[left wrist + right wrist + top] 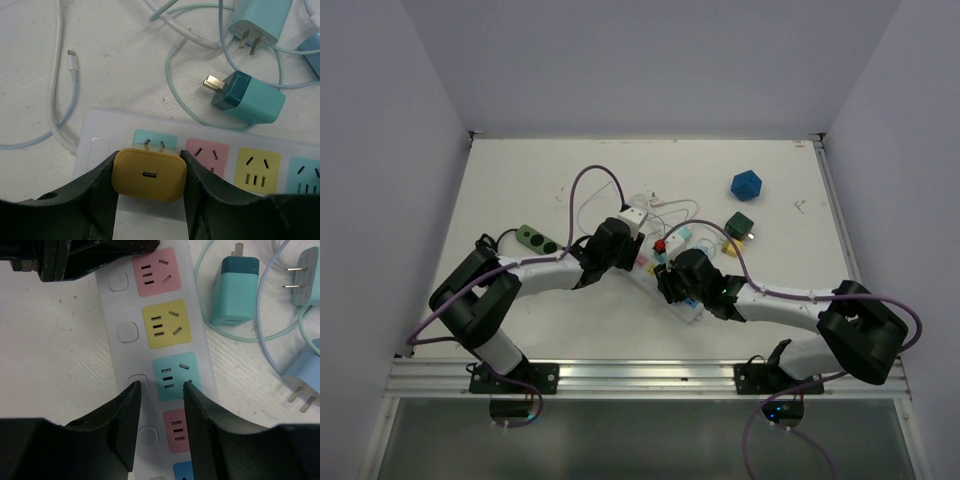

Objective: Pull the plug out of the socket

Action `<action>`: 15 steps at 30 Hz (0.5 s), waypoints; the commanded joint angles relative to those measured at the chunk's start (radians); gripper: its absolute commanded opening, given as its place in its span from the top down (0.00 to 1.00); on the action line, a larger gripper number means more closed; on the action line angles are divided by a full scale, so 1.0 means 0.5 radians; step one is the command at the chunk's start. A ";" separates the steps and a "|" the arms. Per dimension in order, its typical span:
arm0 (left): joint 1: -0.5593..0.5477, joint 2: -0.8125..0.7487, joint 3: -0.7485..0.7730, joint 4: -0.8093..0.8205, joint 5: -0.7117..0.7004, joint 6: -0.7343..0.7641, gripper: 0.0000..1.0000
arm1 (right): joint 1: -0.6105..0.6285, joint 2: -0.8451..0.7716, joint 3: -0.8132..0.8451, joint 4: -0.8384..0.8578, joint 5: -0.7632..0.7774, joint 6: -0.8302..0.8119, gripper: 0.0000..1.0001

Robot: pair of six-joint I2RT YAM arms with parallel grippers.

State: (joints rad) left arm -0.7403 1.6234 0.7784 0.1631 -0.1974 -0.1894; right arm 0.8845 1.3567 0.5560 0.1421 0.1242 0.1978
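Low in the left wrist view, the left gripper (149, 175) clamps the yellow square charger plug (149, 174); a tilted pull could jam its prongs. The right gripper (161, 390), fingers parted, presses the white plastic power strip (111, 305); slipping lets it lift.

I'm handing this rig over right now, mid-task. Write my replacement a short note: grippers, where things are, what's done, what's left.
Left gripper: jaws against both sides of the yellow plug. Its prongs are hidden beneath it at the strip's end socket, so whether it's in or out is hard to tell.
Right gripper: jaws narrowly apart, pressing down on the strip at the teal socket, holding nothing.
Loose on the table: teal charger, other chargers and cables.
Done: plug gripped, strip pinned.
Left: lift the plug fully clear of the socket.
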 commanded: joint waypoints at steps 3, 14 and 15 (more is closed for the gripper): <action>-0.029 -0.007 0.094 -0.016 -0.105 0.066 0.78 | 0.056 0.060 0.087 -0.124 0.199 -0.070 0.56; -0.032 -0.139 0.066 0.051 -0.185 0.011 0.91 | 0.130 0.183 0.109 -0.257 0.126 -0.074 0.54; -0.032 -0.160 0.051 0.060 -0.185 0.008 0.92 | 0.133 0.195 0.106 -0.254 0.117 -0.061 0.54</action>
State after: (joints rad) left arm -0.7532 1.6142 0.7864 0.1333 -0.2413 -0.1909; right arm 0.9401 1.4090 0.6144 0.0921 0.2146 0.1673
